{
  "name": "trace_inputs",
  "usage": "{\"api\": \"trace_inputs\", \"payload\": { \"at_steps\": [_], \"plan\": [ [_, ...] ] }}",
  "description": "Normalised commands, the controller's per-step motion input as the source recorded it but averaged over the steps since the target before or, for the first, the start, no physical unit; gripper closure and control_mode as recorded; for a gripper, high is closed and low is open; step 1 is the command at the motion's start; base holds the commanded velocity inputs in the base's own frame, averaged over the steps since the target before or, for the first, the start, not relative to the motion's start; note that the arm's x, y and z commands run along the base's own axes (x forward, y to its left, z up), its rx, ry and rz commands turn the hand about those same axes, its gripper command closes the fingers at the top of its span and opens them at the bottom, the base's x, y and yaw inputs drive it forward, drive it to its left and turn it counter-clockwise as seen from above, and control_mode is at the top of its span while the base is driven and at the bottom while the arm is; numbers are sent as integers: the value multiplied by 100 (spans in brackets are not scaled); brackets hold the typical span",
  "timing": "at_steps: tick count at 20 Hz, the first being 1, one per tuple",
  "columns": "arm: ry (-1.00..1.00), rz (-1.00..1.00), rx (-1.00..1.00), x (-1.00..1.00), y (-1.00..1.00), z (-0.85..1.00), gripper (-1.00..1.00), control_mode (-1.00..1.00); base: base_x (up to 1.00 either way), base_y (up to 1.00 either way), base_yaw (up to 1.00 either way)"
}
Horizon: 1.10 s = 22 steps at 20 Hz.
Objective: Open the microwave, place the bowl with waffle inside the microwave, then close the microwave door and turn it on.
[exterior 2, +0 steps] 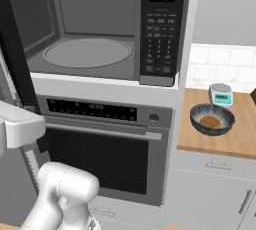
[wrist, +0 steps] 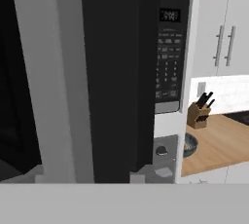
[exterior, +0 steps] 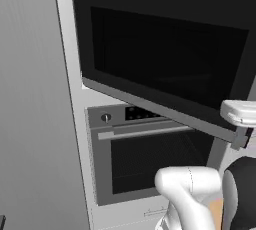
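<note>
Close against the hand camera stood the microwave door (wrist: pixel 119 72), seen edge-on as a tall black slab running from 12 o'clock to 6 o'clock, with a pale grey upright band beside it at 9 o'clock. The gripper's fingertips could not be made out there, so how far the gripper was open, and whether it held anything, cannot be told. In the left base view the white arm (exterior: pixel 240 114) reached in at 3 o'clock, ending right at the outer lower corner of the swung-out microwave door (exterior: pixel 165 59), whose dark window faced that camera. From the right base view the microwave (exterior 2: pixel 95 29) stood open at 11 o'clock, its grey cavity and round turntable (exterior 2: pixel 87 53) exposed, with the black keypad strip (exterior 2: pixel 161 29) at 12 o'clock to 1 o'clock. Below it sat the grey oven (exterior 2: pixel 100 144) with its horizontal handle and one knob. Well apart, at 3 o'clock, the dark bowl (exterior 2: pixel 212 119) with the waffle (exterior 2: pixel 210 121) inside rested on the wooden counter (exterior 2: pixel 245 139), just in front of a small kitchen scale (exterior 2: pixel 220 94). A knife block (wrist: pixel 198 113) stood on the counter at 3 o'clock in the hand view, under white cabinets (wrist: pixel 226 23).
</note>
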Motion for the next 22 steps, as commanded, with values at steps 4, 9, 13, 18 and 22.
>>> {"api": "trace_inputs", "payload": {
  "at_steps": [4, 9, 13, 18, 22],
  "plan": [
    [-2, -12, -17, -74, 95, -51, -100, -100, 0, 0, 0],
    [-6, -9, -1, 11, 56, -25, -100, -100, 0, 0, 0],
    [-24, -8, 1, 17, 31, -8, -100, -100, 0, 0, 0],
    [-2, -18, -1, 4, 6, 7, -100, -100, 0, 0, 0],
    [18, -3, -6, -42, 0, 20, -100, -100, 0, 0, 0]
  ]
}}
